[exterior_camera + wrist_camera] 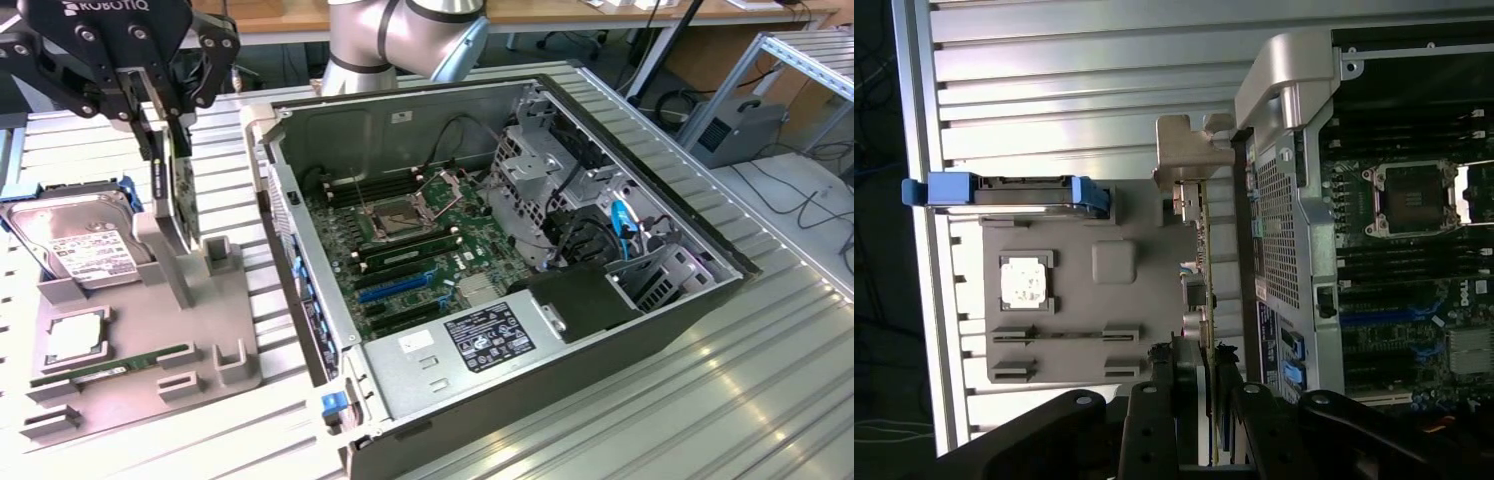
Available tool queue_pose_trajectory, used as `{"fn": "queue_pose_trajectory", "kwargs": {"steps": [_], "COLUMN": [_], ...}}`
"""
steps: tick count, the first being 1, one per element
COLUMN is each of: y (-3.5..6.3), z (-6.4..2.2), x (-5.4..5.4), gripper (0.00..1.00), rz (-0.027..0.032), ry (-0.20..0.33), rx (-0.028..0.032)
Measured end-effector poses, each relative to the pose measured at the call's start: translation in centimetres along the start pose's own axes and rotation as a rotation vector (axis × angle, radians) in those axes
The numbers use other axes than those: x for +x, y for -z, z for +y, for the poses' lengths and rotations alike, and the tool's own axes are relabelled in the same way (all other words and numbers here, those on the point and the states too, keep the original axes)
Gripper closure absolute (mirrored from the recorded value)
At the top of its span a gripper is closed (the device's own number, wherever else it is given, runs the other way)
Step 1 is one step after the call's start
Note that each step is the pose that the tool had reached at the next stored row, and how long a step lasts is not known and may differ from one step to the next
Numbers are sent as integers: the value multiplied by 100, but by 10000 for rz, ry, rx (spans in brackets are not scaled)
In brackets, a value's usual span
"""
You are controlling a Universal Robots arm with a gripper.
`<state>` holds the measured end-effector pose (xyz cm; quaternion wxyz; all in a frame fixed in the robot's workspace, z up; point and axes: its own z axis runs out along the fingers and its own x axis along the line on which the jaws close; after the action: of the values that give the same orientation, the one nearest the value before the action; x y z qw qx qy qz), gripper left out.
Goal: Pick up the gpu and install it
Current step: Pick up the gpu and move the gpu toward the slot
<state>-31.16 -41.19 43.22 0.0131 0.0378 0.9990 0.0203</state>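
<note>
Gripper (168, 140): clamped on the upper edge of the gpu (171, 205), one finger on each face.
Gpu: upright on edge, at the grey holder's (200, 330) edge nearest the computer case (441, 385).
Handling: probably light, stiff and fragile; best pinched at the bare board edge and kept vertical.

counter (747, 400): ribbed bare aluminium, shiny. parts holder (160, 330): matt grey plastic. computer case (400, 120): dull grey sheet metal. graphics card (174, 200): dark matt board, pale satin metal bracket. claw (163, 140): matt black. hard drive (74, 240): glossy metal lid, paper label, blue plastic carrier.
</note>
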Motion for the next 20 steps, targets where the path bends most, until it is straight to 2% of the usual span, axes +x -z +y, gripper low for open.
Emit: {"fn": "queue_pose_trajectory", "kwargs": {"steps": [20], "y": [-2], "z": [6], "x": [-80], "gripper": [73], "rz": [0], "ry": [-1], "rx": [0]}}
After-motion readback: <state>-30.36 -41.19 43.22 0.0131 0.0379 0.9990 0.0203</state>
